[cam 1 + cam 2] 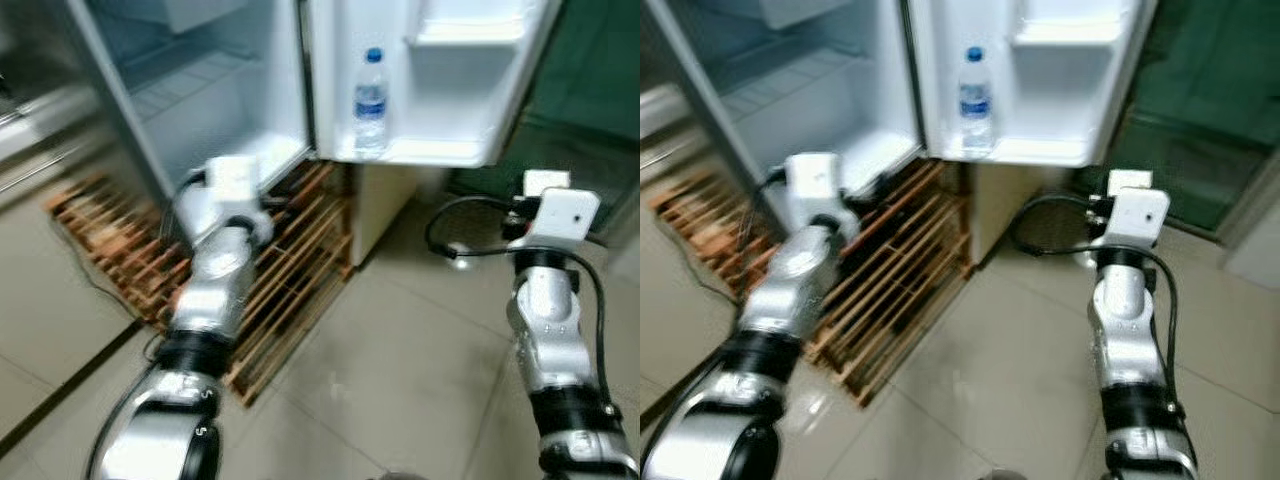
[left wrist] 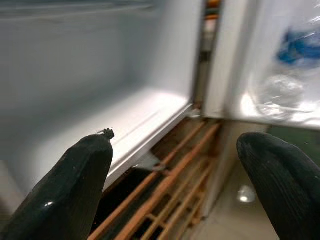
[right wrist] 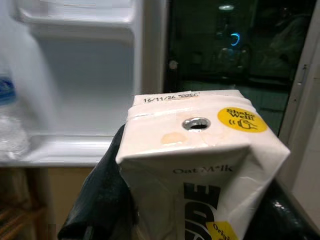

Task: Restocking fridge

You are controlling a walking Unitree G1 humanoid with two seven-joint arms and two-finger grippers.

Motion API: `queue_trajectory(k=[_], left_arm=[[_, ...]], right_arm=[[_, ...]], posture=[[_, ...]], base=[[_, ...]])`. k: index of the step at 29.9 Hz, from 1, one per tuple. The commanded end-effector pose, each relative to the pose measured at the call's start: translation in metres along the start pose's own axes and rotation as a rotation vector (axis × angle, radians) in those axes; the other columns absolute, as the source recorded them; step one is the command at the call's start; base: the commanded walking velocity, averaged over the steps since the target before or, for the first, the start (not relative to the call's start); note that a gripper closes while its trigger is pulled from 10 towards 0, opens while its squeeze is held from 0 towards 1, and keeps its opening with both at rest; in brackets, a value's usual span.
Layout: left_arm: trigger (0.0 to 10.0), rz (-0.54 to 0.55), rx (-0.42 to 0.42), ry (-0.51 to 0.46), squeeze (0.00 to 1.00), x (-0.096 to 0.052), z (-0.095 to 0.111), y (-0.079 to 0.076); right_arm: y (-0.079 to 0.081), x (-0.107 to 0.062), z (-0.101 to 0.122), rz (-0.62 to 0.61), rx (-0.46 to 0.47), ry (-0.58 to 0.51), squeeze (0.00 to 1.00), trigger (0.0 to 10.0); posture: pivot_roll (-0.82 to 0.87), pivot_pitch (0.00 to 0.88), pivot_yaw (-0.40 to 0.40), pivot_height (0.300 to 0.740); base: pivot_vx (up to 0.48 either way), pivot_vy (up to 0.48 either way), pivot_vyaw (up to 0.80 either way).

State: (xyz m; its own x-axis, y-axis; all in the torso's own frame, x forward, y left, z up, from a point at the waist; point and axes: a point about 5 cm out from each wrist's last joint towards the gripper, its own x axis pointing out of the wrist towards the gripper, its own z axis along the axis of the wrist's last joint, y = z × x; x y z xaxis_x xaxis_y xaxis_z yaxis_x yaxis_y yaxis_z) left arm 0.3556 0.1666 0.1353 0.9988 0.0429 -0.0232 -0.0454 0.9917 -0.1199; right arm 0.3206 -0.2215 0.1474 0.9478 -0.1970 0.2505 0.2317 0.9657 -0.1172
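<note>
One water bottle (image 1: 370, 102) stands at the fridge door (image 1: 440, 90) shelf's left end. Right gripper (image 3: 185, 210) clamps one milk carton (image 3: 200, 165), its bottom cut off. Left gripper (image 2: 175, 185) fingers apart, holding nothing.

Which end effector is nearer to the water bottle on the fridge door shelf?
Left. The left end effector is open, below and left of the water bottle, by the fridge's lower edge. The right end effector, holding the oat milk carton, is farther off to the right.
</note>
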Motion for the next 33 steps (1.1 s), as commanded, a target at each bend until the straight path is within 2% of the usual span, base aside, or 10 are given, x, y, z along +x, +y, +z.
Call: queue_trajectory(k=[1,3,6,11,14,21,24,26,31,33], left_arm=[[10.0,0.013,-0.01,0.014,0.0,-0.01,-0.012,0.001],[10.0,0.016,-0.018,0.009,0.0,-0.012,-0.013,0.001],[10.0,-0.02,-0.073,-0.012,0.0,-0.015,-0.014,-0.007],[10.0,-0.094,-0.048,-0.031,0.0,-0.006,-0.007,-0.027],[10.0,-0.121,-0.041,-0.034,0.0,-0.004,-0.004,-0.034],[10.0,-0.118,-0.04,-0.033,0.0,-0.001,-0.002,-0.038],[10.0,-0.076,-0.011,-0.024,0.0,-0.002,-0.006,-0.028],[10.0,-0.059,0.049,-0.052,0.0,-0.005,-0.004,-0.02],[10.0,-0.08,0.054,-0.079,0.0,-0.006,-0.001,-0.021],[10.0,-0.082,0.056,-0.079,0.0,-0.006,0.0,-0.022]], right_arm=[[0.006,-0.009,-0.007,0.067,-0.011,0.035,0.24,10.0],[0.006,-0.012,-0.009,0.089,-0.012,0.045,0.24,10.0],[0.012,-0.022,-0.021,0.142,-0.01,0.1,0.24,10.0],[0.018,-0.017,-0.018,0.145,-0.005,0.087,0.25,10.0],[0.017,-0.015,-0.015,0.137,0.0,0.077,0.25,10.0],[0.015,-0.015,-0.013,0.133,-0.002,0.065,0.25,10.0],[0.003,-0.022,-0.009,0.092,-0.006,0.038,0.25,10.0],[-0.017,-0.029,-0.011,0.03,-0.043,0.037,0.25,10.0],[-0.052,-0.025,-0.011,-0.079,-0.088,0.05,0.25,10.0],[-0.059,-0.021,-0.007,-0.097,-0.1,0.036,0.26,10.0]], posture=[[-0.11,0.0,0.032,0.74],[-0.11,0.0,0.021,0.74],[-0.11,0.0,0.012,0.74],[-0.13,0.0,0.025,0.74],[-0.14,0.0,0.044,0.74],[-0.15,0.0,0.049,0.74],[-0.14,0.0,0.04,0.74],[-0.14,0.0,0.04,0.74],[-0.15,0.006,0.053,0.74],[-0.15,0.001,0.054,0.74]], base=[[0.0,0.0,0.0],[0.0,0.0,0.0],[0.0,-0.11,0.0],[0.0,-0.467,0.0],[0.0,-0.461,0.0],[0.0,-0.441,0.0],[0.0,0.0,0.0],[0.0,0.0,0.0],[0.192,0.0,0.0],[0.48,0.0,0.0]])
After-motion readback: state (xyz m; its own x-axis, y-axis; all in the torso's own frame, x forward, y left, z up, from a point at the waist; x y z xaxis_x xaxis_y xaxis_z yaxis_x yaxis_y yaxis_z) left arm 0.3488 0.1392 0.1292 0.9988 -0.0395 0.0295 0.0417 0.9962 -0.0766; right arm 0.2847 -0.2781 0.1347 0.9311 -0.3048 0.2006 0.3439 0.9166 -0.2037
